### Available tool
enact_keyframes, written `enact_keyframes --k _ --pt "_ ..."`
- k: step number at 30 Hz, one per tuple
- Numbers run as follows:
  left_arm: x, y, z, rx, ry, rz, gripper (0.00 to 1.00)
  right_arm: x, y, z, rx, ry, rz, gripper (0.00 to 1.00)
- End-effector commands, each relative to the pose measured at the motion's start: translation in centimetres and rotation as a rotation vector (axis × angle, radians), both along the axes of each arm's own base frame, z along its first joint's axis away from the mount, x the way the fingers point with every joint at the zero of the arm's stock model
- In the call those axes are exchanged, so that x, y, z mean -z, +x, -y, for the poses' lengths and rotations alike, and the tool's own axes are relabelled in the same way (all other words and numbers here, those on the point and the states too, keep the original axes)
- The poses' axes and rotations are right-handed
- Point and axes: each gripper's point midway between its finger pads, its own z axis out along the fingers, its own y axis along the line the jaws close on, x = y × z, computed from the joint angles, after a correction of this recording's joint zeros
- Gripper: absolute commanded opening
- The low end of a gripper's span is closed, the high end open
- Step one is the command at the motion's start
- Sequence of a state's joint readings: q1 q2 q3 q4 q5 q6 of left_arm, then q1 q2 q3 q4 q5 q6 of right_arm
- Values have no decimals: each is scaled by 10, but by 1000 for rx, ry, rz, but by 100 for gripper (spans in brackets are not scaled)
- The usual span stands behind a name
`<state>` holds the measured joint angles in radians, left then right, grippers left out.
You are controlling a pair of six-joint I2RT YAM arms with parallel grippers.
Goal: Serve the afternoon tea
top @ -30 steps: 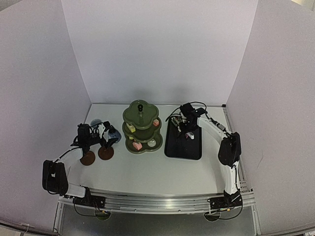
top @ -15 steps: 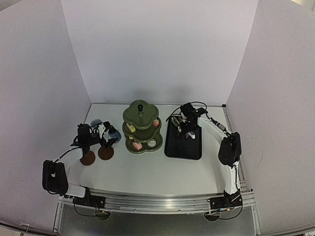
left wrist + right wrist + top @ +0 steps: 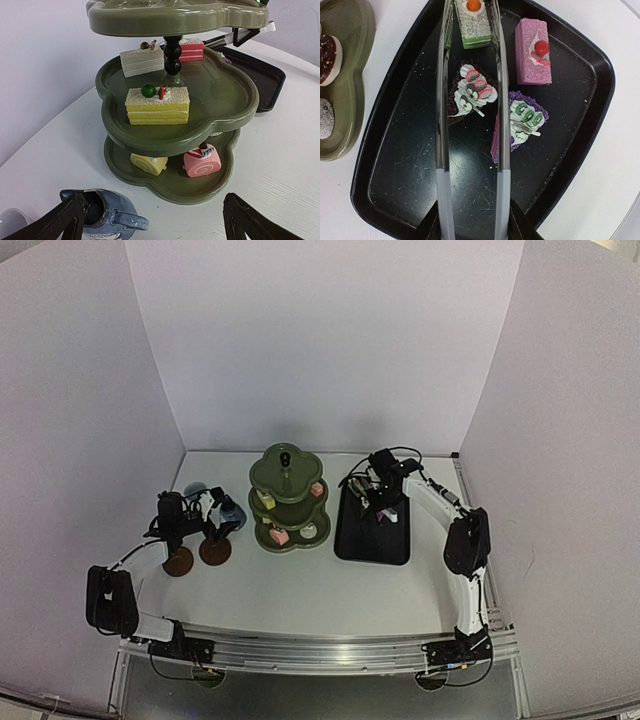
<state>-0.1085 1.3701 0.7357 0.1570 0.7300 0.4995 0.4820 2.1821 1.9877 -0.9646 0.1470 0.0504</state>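
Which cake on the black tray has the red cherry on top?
The pink rectangular slice. The green slice has an orange ball; the chocolate wedge and purple wedge carry sliced fruit.

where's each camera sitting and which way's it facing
Top external: high behind both arms, which show whole, looking down over the table.
Left wrist: on the left gripper, low by the jug, facing the stand; open fingers at bottom corners.
Right wrist: on the right gripper, facing straight down at the black tray; tongs up the middle.
Shared: both wrist views show stand and black tray.
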Motion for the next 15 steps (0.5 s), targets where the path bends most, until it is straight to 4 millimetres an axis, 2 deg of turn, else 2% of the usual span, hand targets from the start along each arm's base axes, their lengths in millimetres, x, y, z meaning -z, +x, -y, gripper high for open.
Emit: enact_keyframes --k 1,6,9,12,15 --pt "-10 -1 1 3 8 31 96 5 4 -11 -30 42 -16 35" --pt "-10 -1 1 2 8 33 96 11 4 -10 -33 31 -23 32" --pt "-11 -1 0 1 8 35 96 8 6 -8 -31 20 -11 19" --pt "-11 -1 0 -1 7 36 96 -4 7 -6 -28 20 15 7" --pt "-12 0 -1 -8 5 34 96 -26 7 -5 -24 40 55 1"
